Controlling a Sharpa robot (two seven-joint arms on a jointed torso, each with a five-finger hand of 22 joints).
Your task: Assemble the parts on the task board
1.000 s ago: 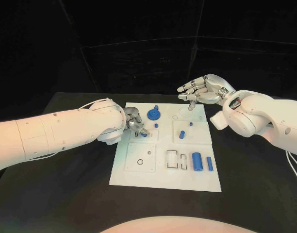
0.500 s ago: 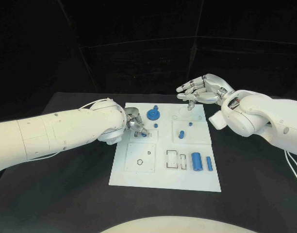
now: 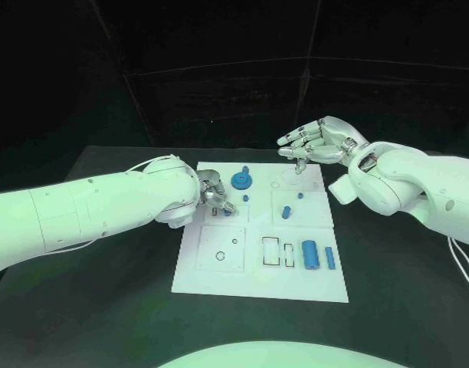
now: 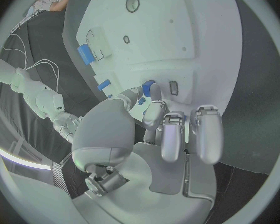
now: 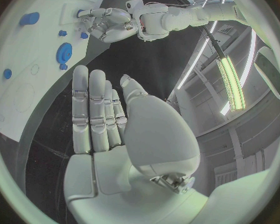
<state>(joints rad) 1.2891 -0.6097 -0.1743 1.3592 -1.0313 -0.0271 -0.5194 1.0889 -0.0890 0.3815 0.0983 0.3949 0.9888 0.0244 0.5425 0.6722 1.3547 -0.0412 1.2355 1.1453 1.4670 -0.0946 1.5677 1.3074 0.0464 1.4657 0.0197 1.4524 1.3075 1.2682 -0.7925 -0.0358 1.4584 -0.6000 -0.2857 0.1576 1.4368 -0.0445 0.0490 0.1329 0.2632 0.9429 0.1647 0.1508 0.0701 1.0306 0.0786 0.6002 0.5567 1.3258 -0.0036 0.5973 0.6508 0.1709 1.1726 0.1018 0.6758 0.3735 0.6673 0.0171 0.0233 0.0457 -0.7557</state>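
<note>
The white task board lies in the middle of the black table. My left hand is down on the board's left side and pinches a small blue part between thumb and a finger. The left wrist view shows this blue part at the fingertips, close to a small slot in the board. My right hand hovers above the board's far right corner with fingers apart and nothing in it; its palm faces sideways.
Other blue parts stay on the board: a gear at the far end, a short peg in the middle, a cylinder and a thin bar at the near right. Black table surrounds the board.
My left fingers have shifted a little, and the small blue part now shows at their tips. The right hand has barely moved.
</note>
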